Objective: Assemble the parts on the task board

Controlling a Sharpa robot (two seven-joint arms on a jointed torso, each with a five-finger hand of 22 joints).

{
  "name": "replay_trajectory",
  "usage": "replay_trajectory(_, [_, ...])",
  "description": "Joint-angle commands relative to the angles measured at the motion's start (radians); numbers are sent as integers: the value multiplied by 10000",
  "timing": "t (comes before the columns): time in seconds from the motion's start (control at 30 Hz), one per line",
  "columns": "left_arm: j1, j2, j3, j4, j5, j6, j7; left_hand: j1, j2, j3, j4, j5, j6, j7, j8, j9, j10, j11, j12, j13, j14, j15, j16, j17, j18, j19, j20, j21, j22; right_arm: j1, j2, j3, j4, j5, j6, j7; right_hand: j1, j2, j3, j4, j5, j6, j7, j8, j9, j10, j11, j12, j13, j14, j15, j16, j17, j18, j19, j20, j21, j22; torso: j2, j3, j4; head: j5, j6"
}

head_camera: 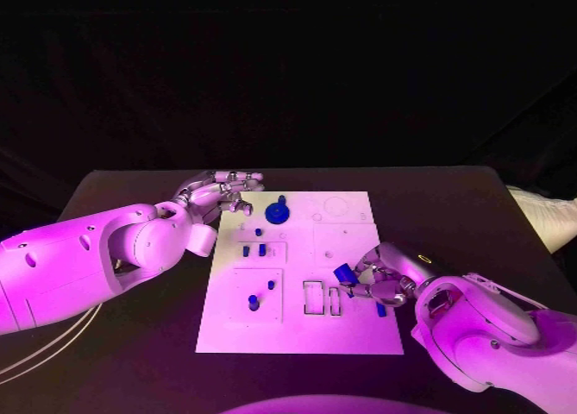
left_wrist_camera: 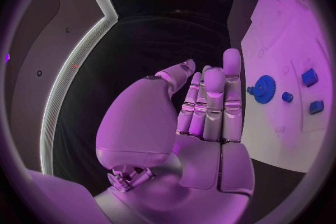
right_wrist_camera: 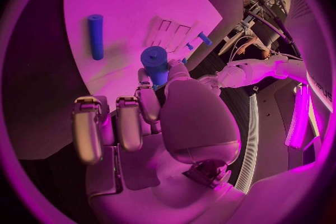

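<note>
The white task board lies in the middle of the black table. My right hand hovers over the board's right edge and pinches a short blue cylinder between thumb and a finger. A second blue cylinder lies flat on the board beside that hand. My left hand sits at the board's far left corner, fingers extended, holding nothing. A blue gear stands on the board just to the right of it.
Small blue parts stand in the board's left column, with two more nearer me. Two narrow rectangular slots sit left of my right hand. Bare black table surrounds the board.
</note>
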Motion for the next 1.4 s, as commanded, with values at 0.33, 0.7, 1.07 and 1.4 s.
replay_trajectory(0.33, [-6, 33, 4, 24, -24, 237, 22, -14, 93, -41, -15, 56, -35, -4, 43, -1, -43, -1, 45, -8, -60, 15, -30, -17, 113, 3, 66, -65, -8, -7, 759, -15, -259, 1201, 958, 13, 21, 339, -201, 58, 29, 85, -32, 82, 212, 84, -58, -80, 2, 669, -87, -40, 682, -60, 380, -60, -14, 1862, 10, -4, 43, 37, -62])
replay_trajectory(0.7, [-6, 32, 4, 28, -24, 237, 13, 13, 103, -42, -34, 61, -45, -6, 53, 0, -59, -4, 64, -8, -66, 13, -25, -27, 116, 4, 65, -71, -13, -12, 1095, -25, -364, 1079, 1535, -141, -627, 439, -560, 66, -9, 293, -134, 201, 407, 66, -132, -263, -44, 652, -144, -104, 595, -41, 328, -99, -65, 1805, 3, -10, 24, 86, -63])
replay_trajectory(1.07, [-6, 36, 4, 35, -24, 230, 15, 13, 103, -42, -34, 61, -45, -6, 53, 0, -59, -4, 64, -8, -66, 13, -25, -27, 116, 4, 65, -71, -13, -6, 1218, -28, -457, 840, 1561, -209, -1247, 579, -1034, 44, -1645, 246, -147, 202, 602, 62, -141, -414, -32, 644, -165, -152, 543, -29, 290, -135, -108, 1763, 9, -5, 40, 116, -40])
replay_trajectory(1.4, [-6, 36, 4, 33, -24, 224, 7, 13, 103, -42, -34, 61, -45, -6, 53, 0, -59, -4, 64, -8, -66, 13, -25, -27, 116, 4, 65, -71, -13, 1, 1263, -32, -500, 736, 1514, 2, -3247, -289, -1170, 98, -4296, -61, -34, 103, 832, -351, -31, -1403, -592, 552, -77, -474, 104, 80, -21, -54, -431, 1398, 14, -1, 41, 171, -54])
